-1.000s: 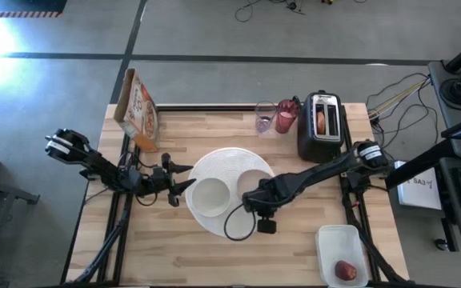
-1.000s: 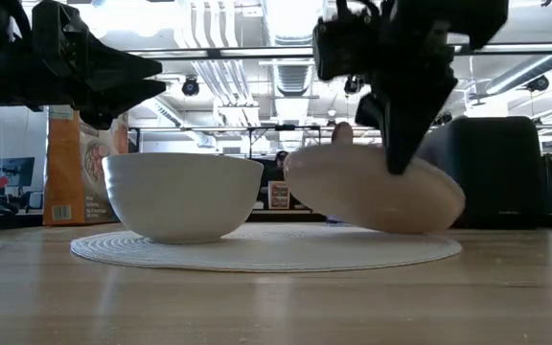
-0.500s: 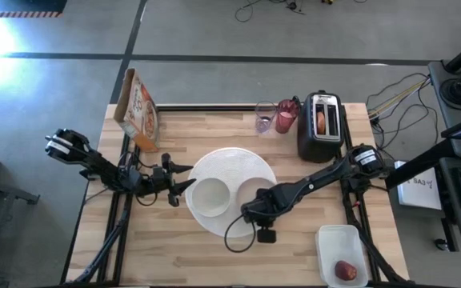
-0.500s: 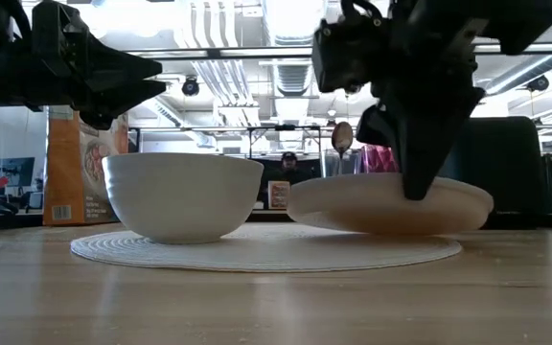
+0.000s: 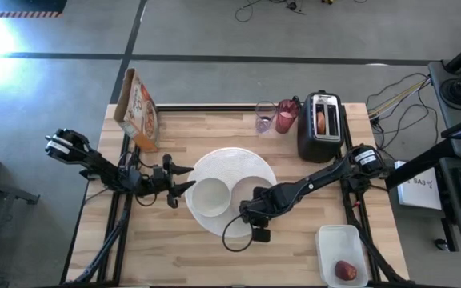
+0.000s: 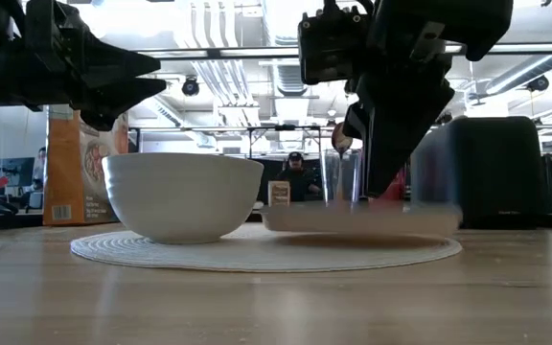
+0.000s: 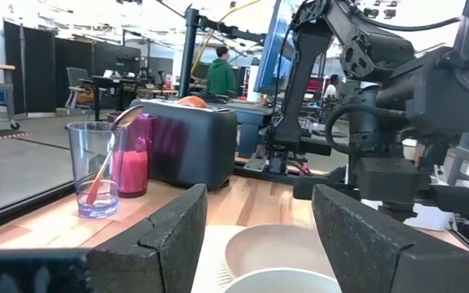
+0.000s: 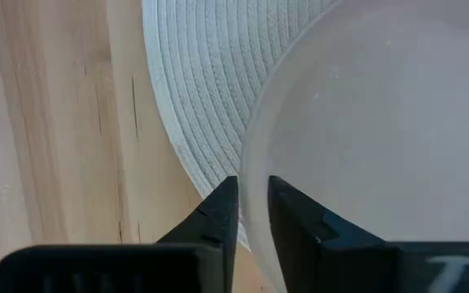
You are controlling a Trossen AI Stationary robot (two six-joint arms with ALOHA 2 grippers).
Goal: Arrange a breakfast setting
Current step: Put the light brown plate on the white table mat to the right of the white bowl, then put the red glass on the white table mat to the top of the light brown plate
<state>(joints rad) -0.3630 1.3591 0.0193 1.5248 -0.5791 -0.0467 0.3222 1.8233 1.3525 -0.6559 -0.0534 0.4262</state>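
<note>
Right gripper point(image 8: 252, 216) fingers parted slightly, straddling the rim of small grey plate point(image 8: 381, 130); whether they still pinch it, cannot tell. Plate lies flat on large round white placemat point(image 5: 230, 162), beside small white bowl point(image 5: 210, 197). Right arm reaches diagonally in from the table's right edge, wrist angled down. Left gripper point(image 5: 184, 178) half open, empty, level, just beside the bowl.

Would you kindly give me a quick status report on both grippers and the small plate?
Right gripper straddling small grey plate's rim, plate flat on large round white placemat. Left gripper open, beside small white bowl. Nothing in the way.
</note>
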